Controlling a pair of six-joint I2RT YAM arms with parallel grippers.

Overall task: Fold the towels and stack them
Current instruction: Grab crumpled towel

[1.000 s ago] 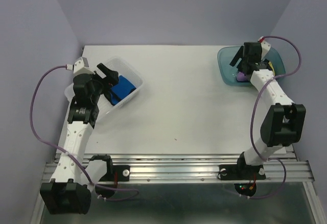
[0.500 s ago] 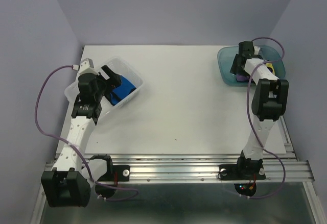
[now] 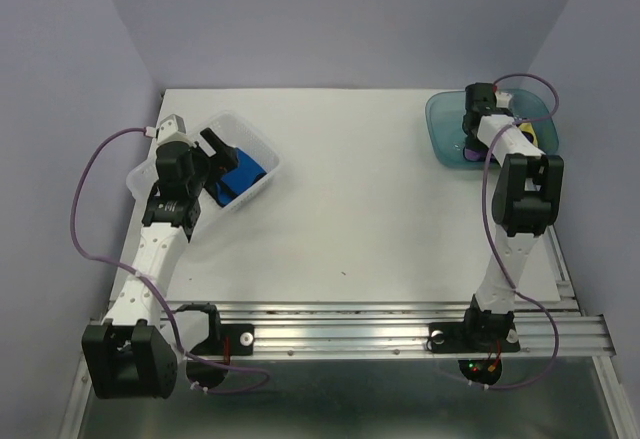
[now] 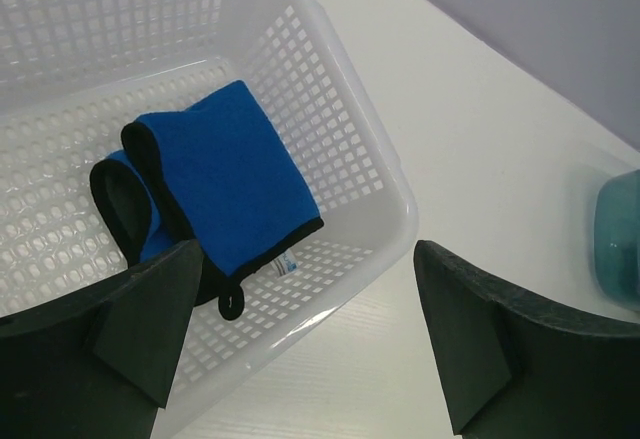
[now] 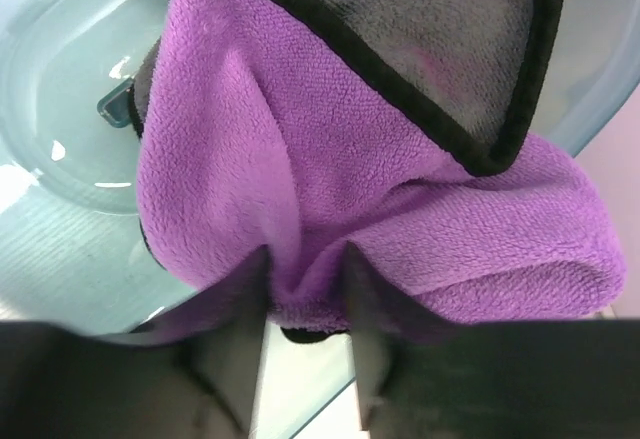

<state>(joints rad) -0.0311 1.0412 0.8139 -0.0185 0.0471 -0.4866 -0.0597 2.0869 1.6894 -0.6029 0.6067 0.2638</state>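
Observation:
A folded blue towel (image 3: 240,174) (image 4: 225,174) with black edging lies in the white perforated basket (image 3: 262,149) (image 4: 400,224). My left gripper (image 3: 212,147) (image 4: 305,329) hovers open over the basket's corner with nothing between its fingers. In the teal tub (image 3: 443,124) (image 5: 60,109) a crumpled purple towel (image 5: 300,129) (image 3: 470,155) shows its black-edged grey reverse. My right gripper (image 3: 472,137) (image 5: 307,279) is down in the tub, its fingers (image 5: 235,329) pinching a fold of the purple towel. A bit of yellow towel (image 3: 528,137) shows beside the arm.
The basket stands at the table's left, the teal tub (image 4: 620,239) at the far right corner. Lilac walls close in the back and both sides. The arms' rail runs along the near edge.
My right gripper has pushed down into the tub and closed its jaws on a fold of the purple towel. The left arm has shifted slightly and stays open.

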